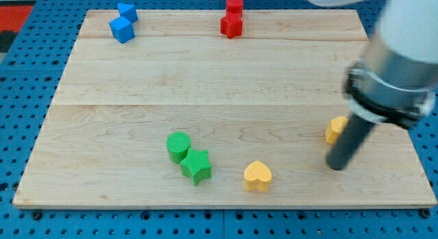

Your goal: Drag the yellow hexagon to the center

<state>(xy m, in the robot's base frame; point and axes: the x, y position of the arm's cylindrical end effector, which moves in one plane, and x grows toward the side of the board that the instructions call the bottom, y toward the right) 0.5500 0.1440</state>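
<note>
Yellow heart (257, 176): nearest the camera, left of my tip.
Tip (336, 166): end effector is a bare rod, holding nothing, resting on the surface (205, 81).
Yellow hexagon (335, 129): just above my tip, partly hidden by the rod.

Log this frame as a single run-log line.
my tip: beside, just below yellow hexagon | hexagon: right side, not centred | contact: unclear

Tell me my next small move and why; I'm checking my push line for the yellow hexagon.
Probably shift my tip toward the view's right, round behind the yellow hexagon. My tip sits just below the block, which the rod partly hides, near the board's right edge. The center lies up and to the view's left, so a push from here would likely send it wrong.
</note>
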